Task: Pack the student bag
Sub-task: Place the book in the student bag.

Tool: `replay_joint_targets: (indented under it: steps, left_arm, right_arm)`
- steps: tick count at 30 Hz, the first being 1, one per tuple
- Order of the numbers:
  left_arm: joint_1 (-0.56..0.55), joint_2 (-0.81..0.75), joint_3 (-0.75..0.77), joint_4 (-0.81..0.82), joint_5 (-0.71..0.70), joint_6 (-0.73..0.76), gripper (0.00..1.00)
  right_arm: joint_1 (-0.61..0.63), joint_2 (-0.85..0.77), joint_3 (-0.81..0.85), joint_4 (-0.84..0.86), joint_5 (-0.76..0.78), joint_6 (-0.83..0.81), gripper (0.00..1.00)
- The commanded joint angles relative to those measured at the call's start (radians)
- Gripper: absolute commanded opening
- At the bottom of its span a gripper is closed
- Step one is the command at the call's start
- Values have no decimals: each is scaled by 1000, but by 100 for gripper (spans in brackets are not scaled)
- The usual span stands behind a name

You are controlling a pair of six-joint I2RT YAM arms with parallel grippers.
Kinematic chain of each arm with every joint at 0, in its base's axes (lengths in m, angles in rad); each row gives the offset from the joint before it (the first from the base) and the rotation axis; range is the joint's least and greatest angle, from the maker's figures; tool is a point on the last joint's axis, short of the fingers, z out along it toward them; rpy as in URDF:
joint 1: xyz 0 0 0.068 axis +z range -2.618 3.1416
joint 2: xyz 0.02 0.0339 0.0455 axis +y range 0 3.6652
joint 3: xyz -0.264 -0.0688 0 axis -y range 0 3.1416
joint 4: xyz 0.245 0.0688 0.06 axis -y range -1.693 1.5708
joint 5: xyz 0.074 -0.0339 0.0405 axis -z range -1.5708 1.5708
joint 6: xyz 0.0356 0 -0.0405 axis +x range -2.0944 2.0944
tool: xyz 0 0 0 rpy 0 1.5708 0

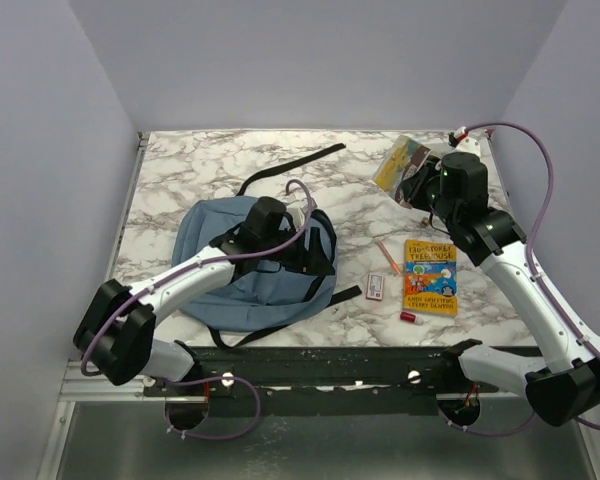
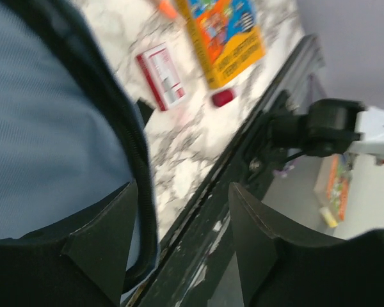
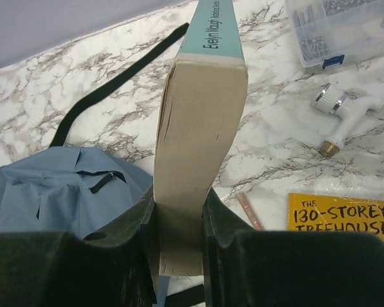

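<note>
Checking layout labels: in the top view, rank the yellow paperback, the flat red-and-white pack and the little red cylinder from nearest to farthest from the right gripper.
From the right gripper, clamped on a teal-spined paperback:
1. Yellow paperback, just on its near side.
2. Red-and-white pack, left of that book.
3. Red cylinder, by the table's near edge.

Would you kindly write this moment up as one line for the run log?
left gripper: open, over student bag | right gripper: shut on paperback | yellow book: on table
</note>
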Motion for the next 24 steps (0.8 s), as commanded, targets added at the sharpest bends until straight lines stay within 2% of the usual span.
replay_joint_targets:
  steps: [1,4,7,9,21,24]
  left_arm:
    - [-52,72,104,-301,-141,153,60]
    - [-77,84,137,-336,-215,175,54]
    - [-105,117,176,-389,-258,206,37]
    - [-123,140,196,-426,-291,226,31]
    - [-166,245,306,-538,-511,274,30]
    - [-167,267,331,-540,-516,278,38]
  right_arm:
    - [5,-33,43,36,-18,-58,0]
    - [4,-47,21,52,-32,-55,0]
    - [5,-48,11,61,-41,-53,0]
    - [5,-42,14,61,-52,-56,0]
    - [5,-40,24,52,-87,-53,0]
    - [6,-43,18,45,-91,-52,0]
